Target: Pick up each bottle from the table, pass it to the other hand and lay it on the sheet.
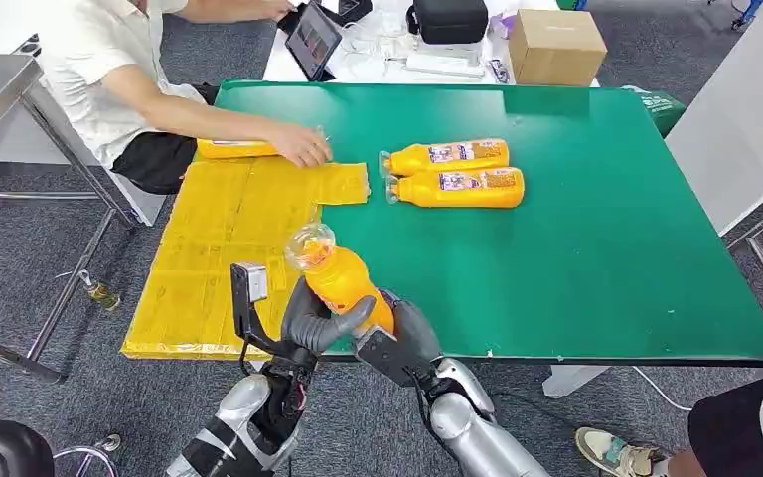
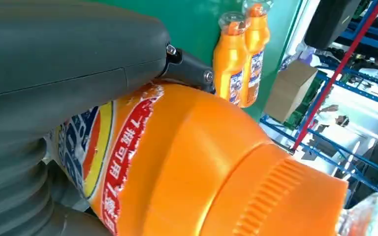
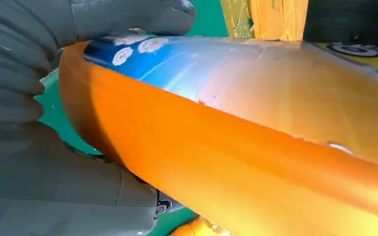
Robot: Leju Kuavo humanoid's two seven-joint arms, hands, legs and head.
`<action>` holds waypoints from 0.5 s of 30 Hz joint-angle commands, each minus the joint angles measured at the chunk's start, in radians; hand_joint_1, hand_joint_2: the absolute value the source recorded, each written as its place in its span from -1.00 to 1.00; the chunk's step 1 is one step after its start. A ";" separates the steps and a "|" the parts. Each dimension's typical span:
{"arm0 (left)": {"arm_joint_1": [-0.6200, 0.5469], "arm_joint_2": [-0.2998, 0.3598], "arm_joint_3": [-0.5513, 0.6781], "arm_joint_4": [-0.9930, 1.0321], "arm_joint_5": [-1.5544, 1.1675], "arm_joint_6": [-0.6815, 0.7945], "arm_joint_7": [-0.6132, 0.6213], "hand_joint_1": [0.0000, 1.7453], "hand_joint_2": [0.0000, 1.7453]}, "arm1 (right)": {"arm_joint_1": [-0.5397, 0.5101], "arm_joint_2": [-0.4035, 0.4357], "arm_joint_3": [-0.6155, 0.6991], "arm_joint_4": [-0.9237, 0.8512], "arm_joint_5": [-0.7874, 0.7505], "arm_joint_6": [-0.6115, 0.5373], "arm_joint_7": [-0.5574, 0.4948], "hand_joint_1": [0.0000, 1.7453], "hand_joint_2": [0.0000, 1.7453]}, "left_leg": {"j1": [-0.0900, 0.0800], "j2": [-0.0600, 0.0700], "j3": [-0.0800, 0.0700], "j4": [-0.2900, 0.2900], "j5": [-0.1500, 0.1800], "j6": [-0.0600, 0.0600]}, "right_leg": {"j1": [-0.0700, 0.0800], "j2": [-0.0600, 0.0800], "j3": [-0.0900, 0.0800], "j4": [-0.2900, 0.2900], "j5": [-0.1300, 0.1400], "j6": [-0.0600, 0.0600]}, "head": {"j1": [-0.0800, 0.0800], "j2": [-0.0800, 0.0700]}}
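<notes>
Four bottles (image 1: 343, 280) — one sheet (image 1: 228, 248).

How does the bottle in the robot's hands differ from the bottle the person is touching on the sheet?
The held bottle is off the table, tilted with its clear cap up, gripped by the left hand and right hand. The person's bottle lies flat at the yellow sheet's far edge under a person's hand. Both are orange.

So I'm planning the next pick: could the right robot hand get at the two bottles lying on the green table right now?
Probably not yet. The right robot hand is on the held bottle, shared with the left robot hand. Nothing blocks the two bottles on the table.
</notes>
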 commanded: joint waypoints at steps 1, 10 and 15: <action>-0.053 -0.014 -0.027 0.065 0.003 0.003 0.009 1.00 1.00 | -0.024 0.003 0.061 0.050 0.006 0.003 0.002 1.00 1.00 | 0.000 0.000 0.004 0.000 -0.001 0.002 | 0.001 -0.002 0.004 -0.001 -0.001 -0.003 | 0.000 0.000; -0.074 -0.018 -0.030 0.101 -0.016 0.024 0.006 1.00 1.00 | -0.023 0.016 0.075 0.032 0.013 -0.012 0.000 1.00 1.00 | 0.000 0.000 0.004 0.000 -0.001 0.002 | 0.001 -0.002 0.004 -0.001 -0.001 -0.003 | 0.000 0.000; -0.080 -0.005 -0.012 0.099 -0.032 0.033 -0.011 1.00 1.00 | 0.001 0.033 0.090 0.003 0.022 -0.078 -0.048 -1.00 1.00 | 0.001 0.001 0.005 -0.001 -0.002 0.002 | 0.002 -0.002 0.006 -0.001 -0.002 -0.004 | 0.000 0.000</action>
